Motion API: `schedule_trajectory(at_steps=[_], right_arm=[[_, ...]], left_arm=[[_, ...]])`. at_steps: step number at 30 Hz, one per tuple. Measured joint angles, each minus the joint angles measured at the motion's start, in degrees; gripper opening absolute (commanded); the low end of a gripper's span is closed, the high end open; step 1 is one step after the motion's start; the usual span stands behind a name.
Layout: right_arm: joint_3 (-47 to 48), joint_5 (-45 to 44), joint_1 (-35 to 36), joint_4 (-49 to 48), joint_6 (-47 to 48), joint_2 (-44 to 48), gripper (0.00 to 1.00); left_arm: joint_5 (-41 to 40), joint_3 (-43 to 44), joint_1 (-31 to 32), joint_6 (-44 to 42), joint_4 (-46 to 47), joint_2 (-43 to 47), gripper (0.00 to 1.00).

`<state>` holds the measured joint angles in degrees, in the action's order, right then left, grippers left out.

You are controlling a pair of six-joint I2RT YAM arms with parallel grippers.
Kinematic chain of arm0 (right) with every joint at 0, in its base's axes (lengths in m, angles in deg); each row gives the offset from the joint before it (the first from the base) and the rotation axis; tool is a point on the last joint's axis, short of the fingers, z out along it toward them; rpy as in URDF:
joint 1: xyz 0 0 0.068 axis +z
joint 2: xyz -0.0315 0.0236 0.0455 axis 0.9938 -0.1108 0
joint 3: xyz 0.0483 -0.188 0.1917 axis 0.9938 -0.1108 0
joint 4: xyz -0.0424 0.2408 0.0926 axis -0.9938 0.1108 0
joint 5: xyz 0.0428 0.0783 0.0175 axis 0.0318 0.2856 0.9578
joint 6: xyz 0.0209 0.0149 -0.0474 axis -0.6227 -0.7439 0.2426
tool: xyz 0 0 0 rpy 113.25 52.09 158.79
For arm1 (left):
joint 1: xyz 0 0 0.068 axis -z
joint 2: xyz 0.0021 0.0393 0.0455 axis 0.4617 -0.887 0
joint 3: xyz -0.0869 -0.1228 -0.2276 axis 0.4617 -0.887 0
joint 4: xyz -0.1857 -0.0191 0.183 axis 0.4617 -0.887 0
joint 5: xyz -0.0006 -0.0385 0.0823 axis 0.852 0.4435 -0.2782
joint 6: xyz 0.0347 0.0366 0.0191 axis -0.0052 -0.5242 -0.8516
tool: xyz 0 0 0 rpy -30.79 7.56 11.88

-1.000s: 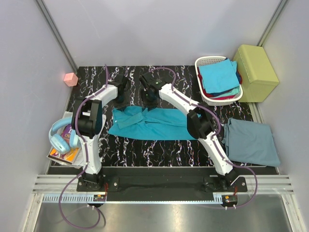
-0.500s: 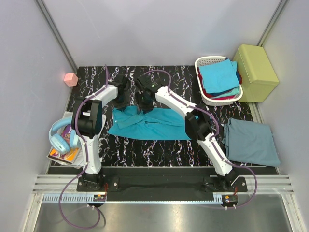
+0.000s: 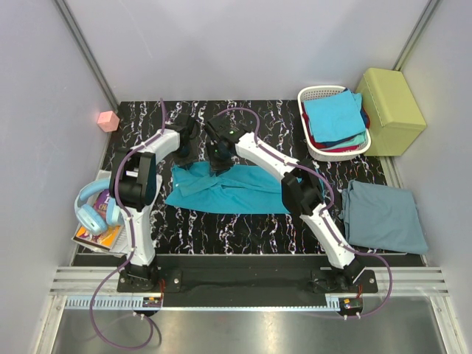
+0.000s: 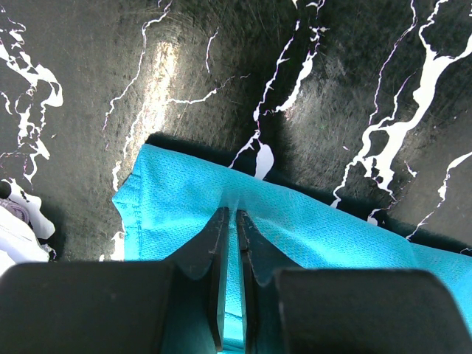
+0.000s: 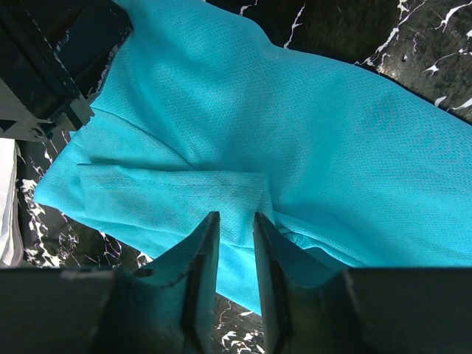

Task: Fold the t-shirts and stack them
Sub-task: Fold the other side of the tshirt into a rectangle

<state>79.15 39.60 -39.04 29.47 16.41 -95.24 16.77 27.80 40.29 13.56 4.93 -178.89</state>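
Observation:
A large teal t-shirt (image 3: 236, 190) lies spread across the middle of the black marbled table (image 3: 243, 228). My left gripper (image 3: 184, 151) is at the shirt's far left corner, shut on a pinch of its teal edge (image 4: 184, 206); cloth shows in the thin slit between the fingers (image 4: 228, 214). Just right of it, my right gripper (image 3: 217, 158) hangs low over the shirt's far edge. In the right wrist view its jaws (image 5: 236, 217) stand a narrow gap apart above a folded-over flap (image 5: 177, 195). A dusty grey-blue t-shirt (image 3: 383, 215) lies folded at the right.
A white slatted basket (image 3: 313, 94) at the back right holds a bright blue shirt (image 3: 335, 114) over red and teal ones. Beside it is a yellow-green box (image 3: 391, 110). A pink cube (image 3: 108, 120), blue headphones (image 3: 92, 208) and a book (image 3: 99, 237) are at the left.
My right gripper has slid left along the shirt's far edge toward the left gripper, and its jaws have narrowed. The left gripper has kept its grip and place.

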Motion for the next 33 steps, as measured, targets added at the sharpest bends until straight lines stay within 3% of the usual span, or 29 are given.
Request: schedule_trajectory(at_steps=[4, 11, 23, 33], right_arm=[[0.00, 0.02, 0.00, -0.02, -0.04, -0.15, 0.22], [0.00, 0.00, 0.00, 0.00, -0.28, -0.66, 0.00], [-4.00, -0.17, 0.15, -0.11, -0.50, 0.26, 0.00], [-9.05, -0.66, 3.04, -0.28, -0.52, 7.56, 0.00]], left_arm=[[0.00, 0.00, 0.00, 0.00, 0.00, 0.00, 0.11], [-0.15, 0.00, 0.07, 0.00, 0.00, 0.00, 0.11], [-0.20, 0.00, 0.09, 0.00, 0.00, 0.00, 0.11], [-0.37, 0.00, 0.20, 0.00, 0.00, 0.00, 0.11]])
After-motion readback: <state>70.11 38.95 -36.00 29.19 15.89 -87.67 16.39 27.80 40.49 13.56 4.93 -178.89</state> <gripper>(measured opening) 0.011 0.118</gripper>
